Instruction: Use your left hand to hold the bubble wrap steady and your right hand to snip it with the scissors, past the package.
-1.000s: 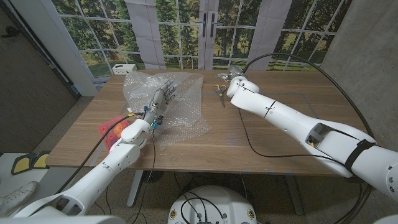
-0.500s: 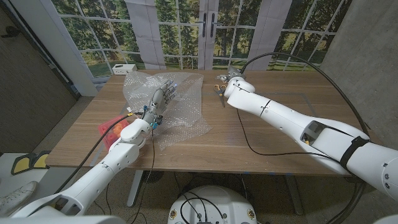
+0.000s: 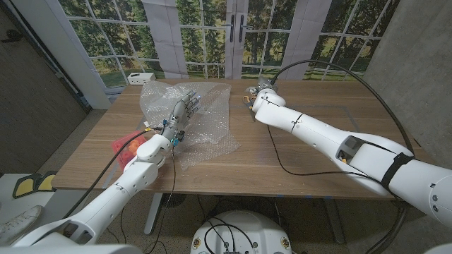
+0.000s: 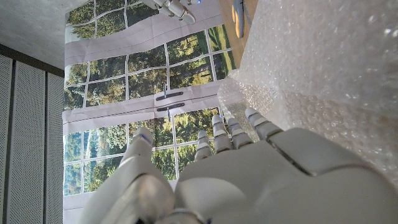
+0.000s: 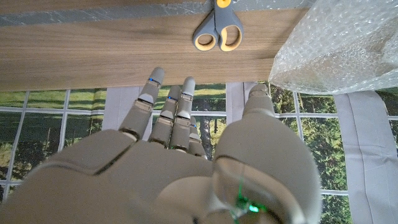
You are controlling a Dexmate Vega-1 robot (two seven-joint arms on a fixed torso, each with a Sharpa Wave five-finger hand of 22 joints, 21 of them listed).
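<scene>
Now, line by line:
Bubble wrap [image 3: 191, 116]: lying crumpled across the table's [image 3: 296, 155] left half, reaching from the middle to the far edge.
Left hand [image 3: 185, 111]: held above the bubble wrap, fingers stretched out and slightly apart — gripping nothing.
Scissors [image 5: 217, 28]: lying on the wood right of the wrap, near the far edge — grey handles with orange lining.
Right hand [image 3: 260, 93]: hovering by the scissors, fingers extended and a little spread, holding nothing.
Red package [image 3: 127, 146]: sitting at the table's left edge, beside the left arm.
</scene>
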